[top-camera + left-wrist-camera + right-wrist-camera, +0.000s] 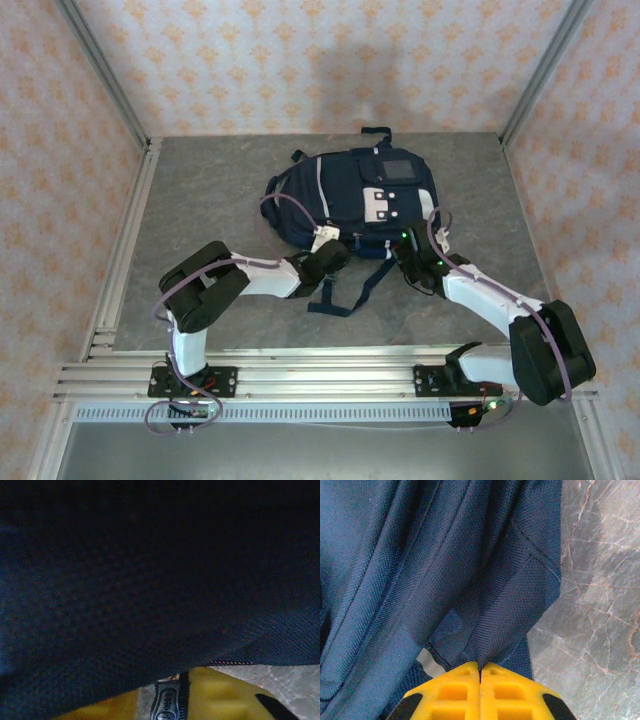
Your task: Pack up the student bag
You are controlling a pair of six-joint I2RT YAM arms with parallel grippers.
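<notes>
Evidently at the opening step: the student bag [350, 200] lies flat toward the bench's [200, 220] far edge, right hand [480, 672] pinched together on its near hem, left hand [330, 255] pressed against fabric, grip untellable, so next probably calls for closing the left fingers on the zip pull and drawing it along the zip

Right hand [480, 674] pinches student bag [420, 555] fabric (fingers together), marble table [600, 605] beside.

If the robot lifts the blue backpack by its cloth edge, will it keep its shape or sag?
Probably floppy: the student bag lies slumped and its cloth creases near the right gripper. It looks flat, so perhaps light. Loose straps may drag.
</notes>
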